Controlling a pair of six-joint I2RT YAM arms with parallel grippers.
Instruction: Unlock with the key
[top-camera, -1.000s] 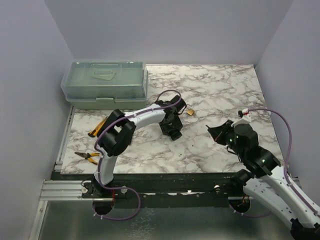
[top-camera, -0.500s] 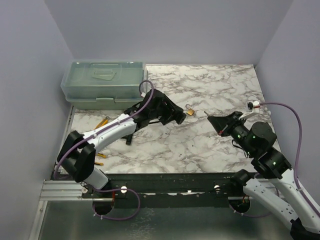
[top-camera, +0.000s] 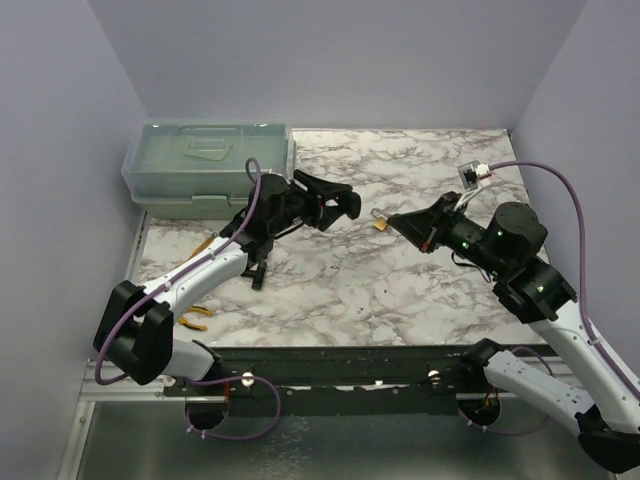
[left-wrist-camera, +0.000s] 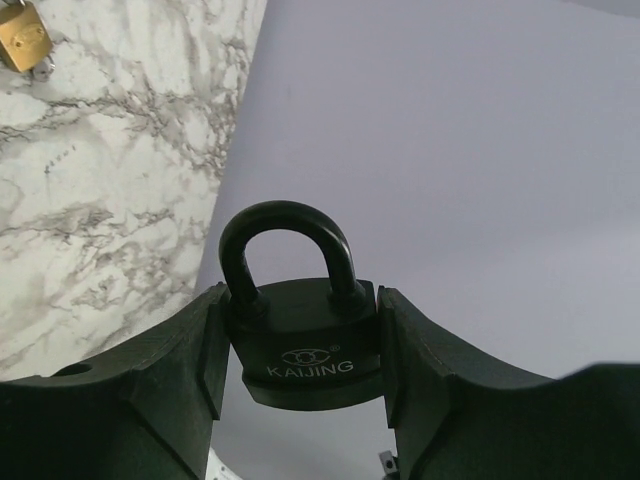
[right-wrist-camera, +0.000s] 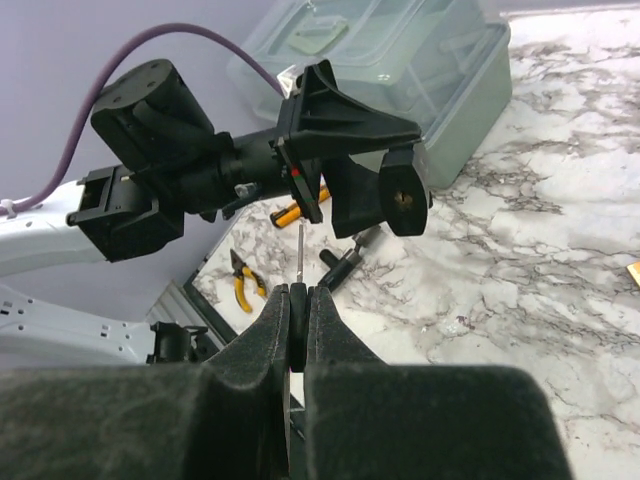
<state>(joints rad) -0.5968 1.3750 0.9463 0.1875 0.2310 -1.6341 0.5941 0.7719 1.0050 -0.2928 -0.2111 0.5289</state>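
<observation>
A black padlock (left-wrist-camera: 300, 345) marked KAIJING sits with its shackle up between the fingers of my left gripper (left-wrist-camera: 300, 300), which is shut on its body. In the top view my left gripper (top-camera: 338, 203) hangs above the marble table (top-camera: 440, 170). The padlock's keyhole end (right-wrist-camera: 403, 195) faces my right gripper (right-wrist-camera: 297, 290). That gripper is shut on the key (right-wrist-camera: 301, 250), whose black head is pinched between the pads. The thin blade points at the lock, a short gap away. My right gripper (top-camera: 397, 222) is to the right of the lock.
A small brass padlock (top-camera: 381, 224) lies on the marble between the grippers. A lidded translucent box (top-camera: 205, 165) stands at the back left. Yellow-handled pliers (top-camera: 195, 318), another yellow-handled tool (top-camera: 205, 243) and a black T-shaped piece (top-camera: 258, 275) lie at the left.
My left arm has stretched out and lifted the black padlock off the table, turning it toward the right arm. My right gripper has moved left and up with the key, closing the gap.
</observation>
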